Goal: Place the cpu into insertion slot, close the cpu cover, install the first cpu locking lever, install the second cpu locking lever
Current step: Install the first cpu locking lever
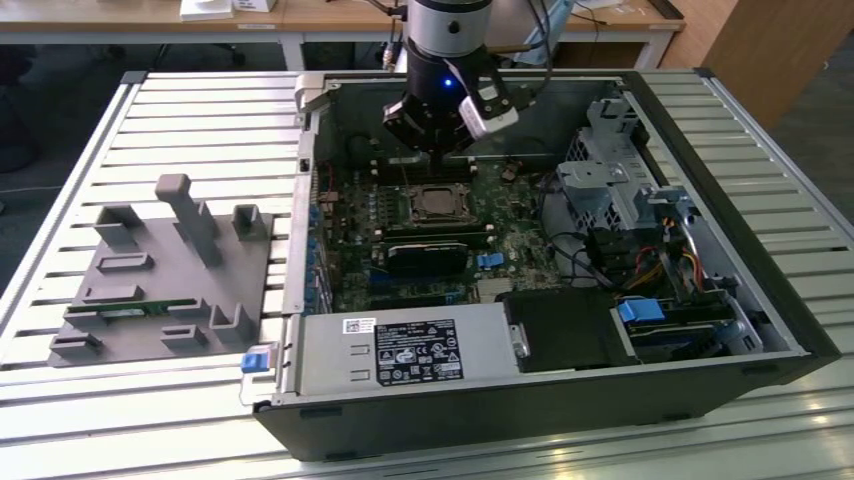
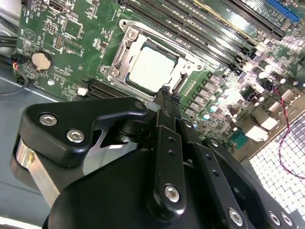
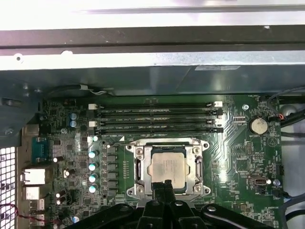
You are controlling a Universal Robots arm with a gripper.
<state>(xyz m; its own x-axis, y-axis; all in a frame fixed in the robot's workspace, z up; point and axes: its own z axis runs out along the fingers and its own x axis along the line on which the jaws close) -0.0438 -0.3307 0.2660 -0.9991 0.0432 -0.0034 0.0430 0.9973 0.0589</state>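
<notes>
One gripper (image 2: 165,95), fingers drawn together with nothing seen between them, tips held in the air above the cpu cover (image 2: 125,52). Not touching the metal. Below the tips, the cpu (image 2: 151,69), pale face up, flat in the insertion slot (image 3: 189,168), with the silvery frame of the cover lying down around it.

Judged from that: chip seated, cover closed, work now at the locking levers. Cannot tell from these views whether either lever is hooked. Calls for a small, steady push along the socket's edge, tips kept off the chip's face and off the capacitors (image 3: 93,167) crowded just beside the socket.

Farther out, four long memory slots (image 3: 157,117) just on the far side of the socket, a coin battery (image 3: 259,125) nearby, green motherboard (image 3: 238,157) all round. All inside an open computer case (image 1: 534,415) lying on its side, power supply (image 1: 400,352) at the near edge, cables (image 1: 601,255) on the exterior view's right.

Beneath, a slatted metal worktop (image 1: 200,110). On the exterior view's left, a grey fixture block (image 1: 147,290) with upright posts, well apart from the case. Wooden desks (image 1: 320,15) along the far side of the room.
</notes>
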